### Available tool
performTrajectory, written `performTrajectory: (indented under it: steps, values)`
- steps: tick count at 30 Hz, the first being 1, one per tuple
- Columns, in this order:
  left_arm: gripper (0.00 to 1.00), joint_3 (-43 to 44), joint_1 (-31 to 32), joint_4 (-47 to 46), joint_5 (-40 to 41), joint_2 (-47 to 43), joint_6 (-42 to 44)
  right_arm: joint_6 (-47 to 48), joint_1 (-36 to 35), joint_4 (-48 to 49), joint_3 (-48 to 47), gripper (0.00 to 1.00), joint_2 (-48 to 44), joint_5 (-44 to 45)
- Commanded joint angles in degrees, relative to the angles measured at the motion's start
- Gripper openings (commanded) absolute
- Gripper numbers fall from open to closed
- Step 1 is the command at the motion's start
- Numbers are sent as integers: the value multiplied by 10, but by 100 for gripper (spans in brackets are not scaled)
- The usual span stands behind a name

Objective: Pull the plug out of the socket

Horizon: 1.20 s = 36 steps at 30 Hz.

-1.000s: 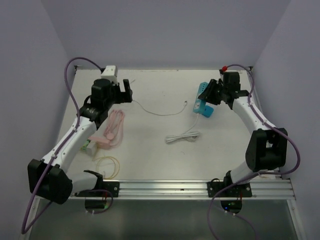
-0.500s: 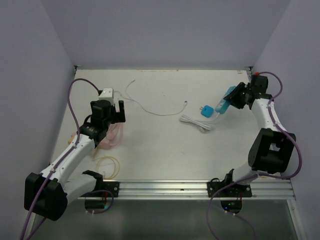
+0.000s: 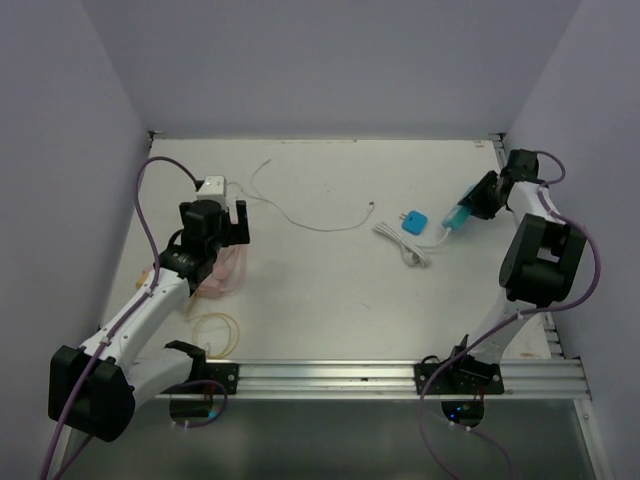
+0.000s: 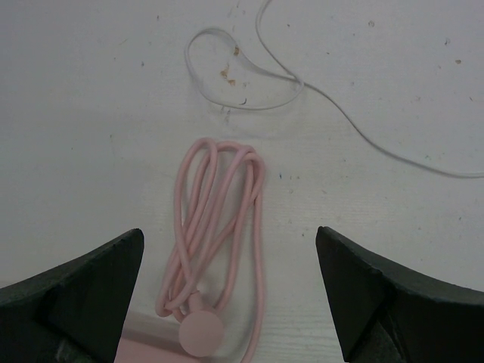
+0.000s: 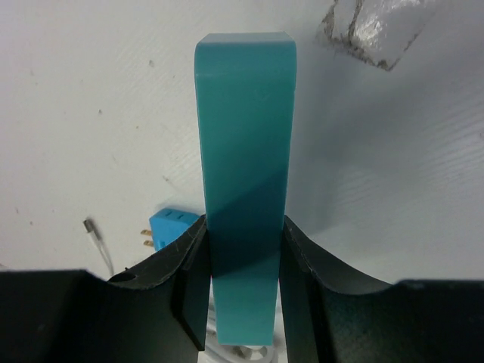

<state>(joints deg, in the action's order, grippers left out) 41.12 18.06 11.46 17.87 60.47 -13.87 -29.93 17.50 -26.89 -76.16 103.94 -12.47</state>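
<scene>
— Is the plug out yet?

— Looks that way to me. The right gripper (image 5: 243,283) is clamped tight on the teal socket strip (image 5: 243,151) over at the far right of the table (image 3: 330,320). The blue plug (image 5: 168,227) lies on the table just left of the strip. It's apart from it, with its prongs bare.

— So what's left to do?

— I'd say only lowering the strip gently and letting go, keeping clear of the plug and the strip's white cable (image 3: 405,248).

— And the other arm?

— The left gripper (image 4: 227,246) hangs on the left side over a coiled pink cable (image 4: 215,227), jaws wide apart and holding nothing.

— How does the strip look?

— Slim, smooth and flat-sided. I'd guess it's rigid plastic. It's squeezed across its narrow width. I can't tell whether its lower end touches the table.
</scene>
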Motion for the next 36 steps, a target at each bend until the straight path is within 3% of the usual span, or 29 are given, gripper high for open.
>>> performTrajectory:
  steps: [1,8,11,14,23,31,36]
  values:
    - [99,24,0,-20,-2,-2,9,20,4,21,-73,10,45,-4]
    - [99,26,0,-18,0,4,12,11,4,40,-108,42,113,-48]
    - [99,29,0,-12,-13,16,13,10,4,40,-102,75,105,-52]
    - [99,33,0,-7,-14,25,13,22,4,34,-92,90,75,-49]
    - [99,28,0,11,40,41,-37,37,-32,-21,-8,98,-94,-20]
    - [99,55,-7,73,86,65,-117,63,-170,-46,49,99,-203,24]
    - [99,66,-65,124,60,69,-169,101,-292,-20,87,99,-236,-9]
